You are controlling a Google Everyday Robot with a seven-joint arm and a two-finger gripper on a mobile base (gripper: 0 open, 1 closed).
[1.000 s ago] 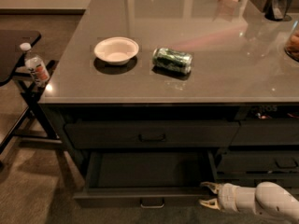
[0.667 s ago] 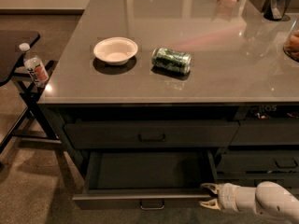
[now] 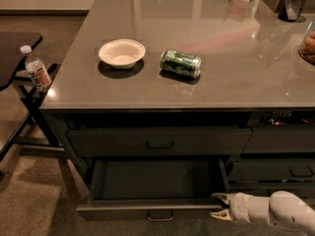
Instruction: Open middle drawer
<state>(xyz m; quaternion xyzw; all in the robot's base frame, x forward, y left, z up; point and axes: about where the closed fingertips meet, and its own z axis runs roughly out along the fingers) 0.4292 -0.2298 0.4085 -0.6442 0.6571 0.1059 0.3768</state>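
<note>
I have the middle drawer [image 3: 118, 211] standing well out from the cabinet under the counter [image 3: 206, 90], its plain dark inside exposed and its small black handle [image 3: 160, 215] untouched at centre. My gripper [image 3: 215, 205] sits low at the right end of the drawer front, fingers spread apart and holding nothing; whether they touch the front edge I cannot tell. I judge the pull to be at its closing stage. What's next, as I see it, is closing the gripper again at the drawer front.
</note>
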